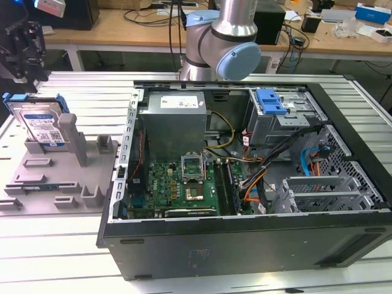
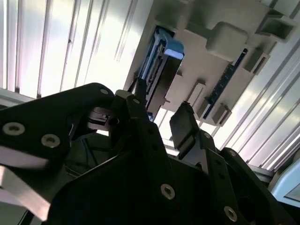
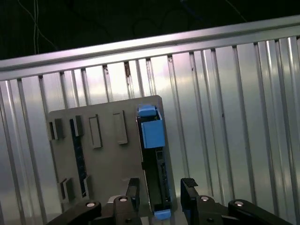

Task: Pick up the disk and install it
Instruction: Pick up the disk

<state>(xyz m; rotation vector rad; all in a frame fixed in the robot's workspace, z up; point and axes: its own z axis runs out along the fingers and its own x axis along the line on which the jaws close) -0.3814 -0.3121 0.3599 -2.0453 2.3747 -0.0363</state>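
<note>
A ribbed metal table [image 1: 73, 92] carries two things. A grey holder [image 1: 55, 184] lies flat near the table's edge at the exterior view's left. An open computer case [image 1: 245, 251] lies on its side just beside the holder, across the table's middle.

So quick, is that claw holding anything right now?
Gripper: open, holding nothing, poised above the disk.

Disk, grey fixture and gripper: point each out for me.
the disk [image 1: 44, 125], exterior view, on its white-and-blue label.
the grey fixture [image 1: 58, 177], exterior view, on its flat base.
the gripper [image 3: 161, 183], first wrist view, midway between its fingers.
</note>
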